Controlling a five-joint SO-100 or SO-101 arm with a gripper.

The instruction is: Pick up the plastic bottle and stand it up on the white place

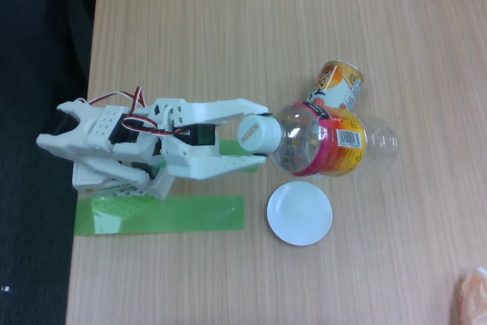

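White arm (144,146) stretched flat to the right, gripper (262,133) clamped on the plastic bottle (335,142) at its cap.
Bottle held sideways above the wooden table (228,36), barcode showing; orange can (338,85) partly behind it; white plate (300,213) just below; cap lettering unreadable.

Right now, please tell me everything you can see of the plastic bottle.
The plastic bottle is clear, seemingly empty, with a white screw cap and a red and yellow label band bearing a barcode. It is held on its side above the wooden table, cap toward the arm. The white tool brackets the cap. The bottle overlaps an orange can behind it.
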